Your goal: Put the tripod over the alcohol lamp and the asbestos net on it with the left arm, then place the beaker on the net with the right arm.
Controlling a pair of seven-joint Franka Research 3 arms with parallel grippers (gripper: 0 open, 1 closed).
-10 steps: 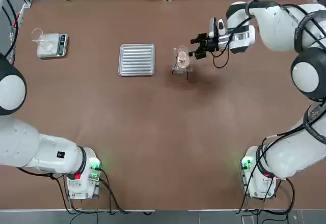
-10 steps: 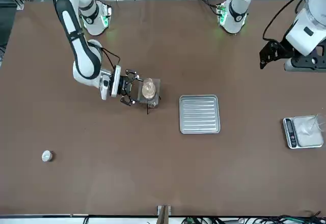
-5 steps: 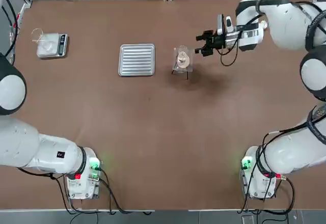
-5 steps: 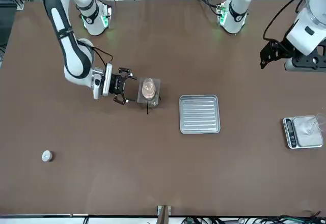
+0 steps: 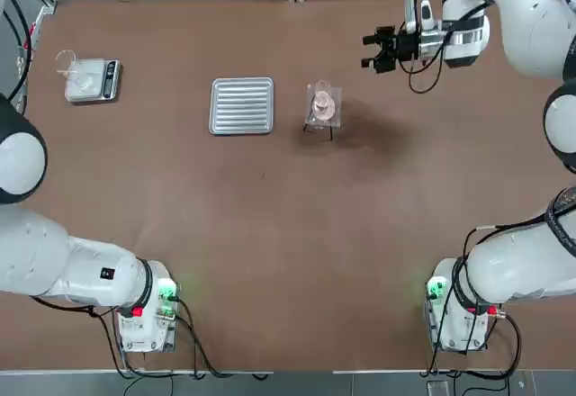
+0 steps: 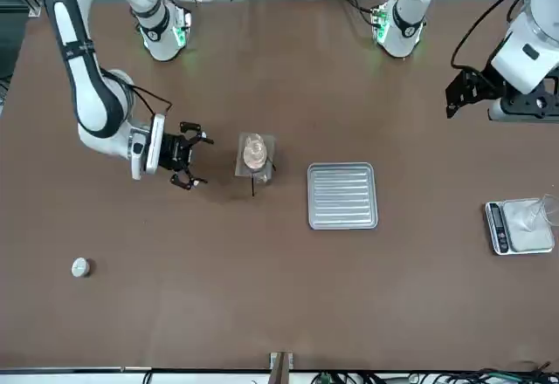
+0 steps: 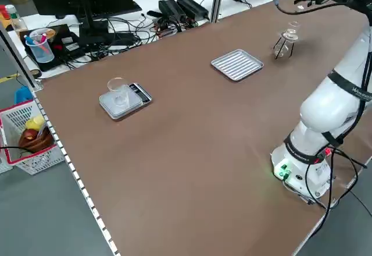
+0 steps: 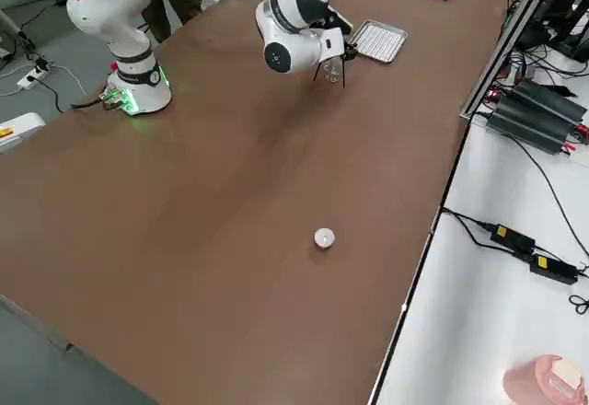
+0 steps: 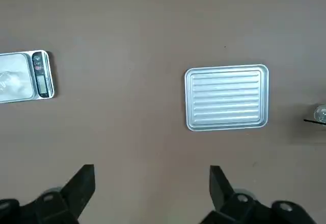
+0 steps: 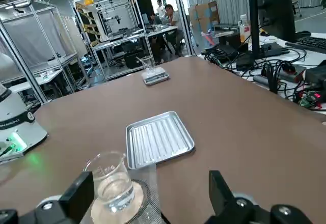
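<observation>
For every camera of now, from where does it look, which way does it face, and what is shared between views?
Top: overhead, facing down; both white arms.
Front: across the table, facing the robot; both arms.
Left side: raised at the robot's left, looking diagonally down; an arm.
Right side: raised at its right, looking diagonally down; arms.
Left wrist: on the left gripper's arm, facing the table; its black fingers.
Right wrist: on the right gripper's arm, looking across the table; its black fingers.
Top and front share the ribbed silver tray.

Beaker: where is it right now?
Top view: right of the tray, on the net atop the tripod. The right hand is clear of it, farther right.
</observation>
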